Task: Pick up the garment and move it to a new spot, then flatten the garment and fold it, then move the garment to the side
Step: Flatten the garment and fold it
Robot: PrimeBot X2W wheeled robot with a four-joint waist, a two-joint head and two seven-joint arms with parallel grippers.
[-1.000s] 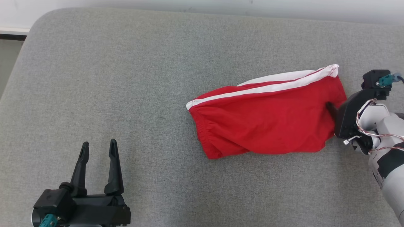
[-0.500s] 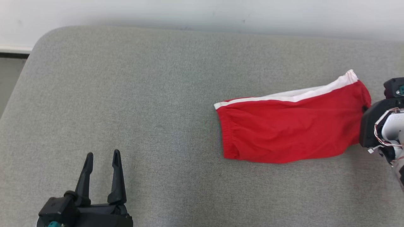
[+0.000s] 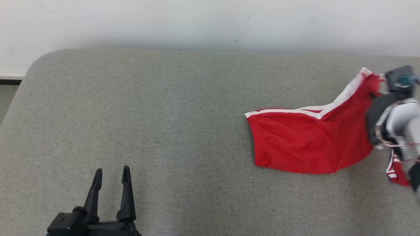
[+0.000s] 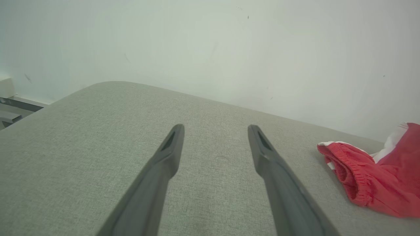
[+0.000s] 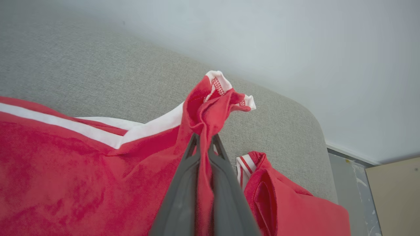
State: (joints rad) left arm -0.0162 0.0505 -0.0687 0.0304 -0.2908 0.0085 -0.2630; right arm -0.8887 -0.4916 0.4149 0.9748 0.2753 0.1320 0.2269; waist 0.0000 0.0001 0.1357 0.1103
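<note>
Right gripper (image 5: 204,139) is clenched on the garment (image 3: 305,144): in the right wrist view its two dark fingers stand pressed together with a bunched fold of red cloth pinched between them, the hem corner with its white band and red stitching sticking up past the tips. The garment is a pair of red shorts with a white stripe along one side and a gathered elastic waistband. It sits on the right part of the grey cushion (image 3: 131,114), well short of the pale wall (image 3: 197,19) behind. The waistband end lies flat on the cushion toward the middle, while the pinched end rises at the far right, so the white stripe runs level and then slopes up to the grip. The cloth between is pulled fairly smooth, with a few soft creases. A further fold of red cloth with thin white stripes (image 3: 395,168) shows below the right forearm (image 3: 402,121); whether it belongs to the same shorts I cannot tell. That forearm, pale and hung with thin wires, enters at the right edge of the head view, its dark gripper body turned toward the garment. Left gripper (image 3: 112,169) waits at the lower left over bare cushion, well apart from the shorts, its fingers pointing up the view and spread, nothing between them.
</note>
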